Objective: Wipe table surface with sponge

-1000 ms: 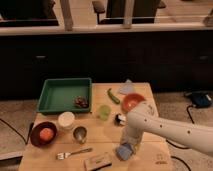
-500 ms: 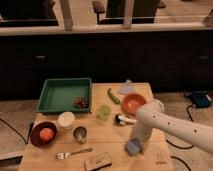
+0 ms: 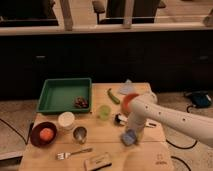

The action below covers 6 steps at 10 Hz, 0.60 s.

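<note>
While the white arm reaches in from three o'clock, its gripper (image 3: 131, 134) points down onto the blue-grey sponge (image 3: 129, 138), which it holds at about four o'clock from the green cup (image 3: 104, 111); finger spread: cannot tell.
</note>
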{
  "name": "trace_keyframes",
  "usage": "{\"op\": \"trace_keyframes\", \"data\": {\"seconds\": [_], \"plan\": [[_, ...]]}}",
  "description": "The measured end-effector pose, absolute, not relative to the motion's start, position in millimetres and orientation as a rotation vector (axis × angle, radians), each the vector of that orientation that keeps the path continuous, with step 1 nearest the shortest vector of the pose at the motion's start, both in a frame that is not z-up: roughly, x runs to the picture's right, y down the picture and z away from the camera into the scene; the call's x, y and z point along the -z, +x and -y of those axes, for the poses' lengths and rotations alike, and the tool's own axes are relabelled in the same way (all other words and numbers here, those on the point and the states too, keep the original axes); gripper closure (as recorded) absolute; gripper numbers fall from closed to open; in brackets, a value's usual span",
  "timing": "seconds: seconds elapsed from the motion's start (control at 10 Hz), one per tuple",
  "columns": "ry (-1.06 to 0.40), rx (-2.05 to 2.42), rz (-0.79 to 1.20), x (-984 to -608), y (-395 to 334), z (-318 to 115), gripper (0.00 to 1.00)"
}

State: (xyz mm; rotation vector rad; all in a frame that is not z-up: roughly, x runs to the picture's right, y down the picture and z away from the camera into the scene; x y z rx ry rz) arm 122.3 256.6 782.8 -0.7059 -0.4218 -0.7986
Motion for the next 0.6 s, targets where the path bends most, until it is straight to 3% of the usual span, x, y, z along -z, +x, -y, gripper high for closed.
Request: {"op": "trace_keyframes", "data": {"seconds": [0.3,0.6], "plan": [[-0.685,0.943,0.476,-757.9,81.8,-278.1,1.00],[-0.697,0.982,0.497,-741.8,90.5,-305.2,1.00]]}}
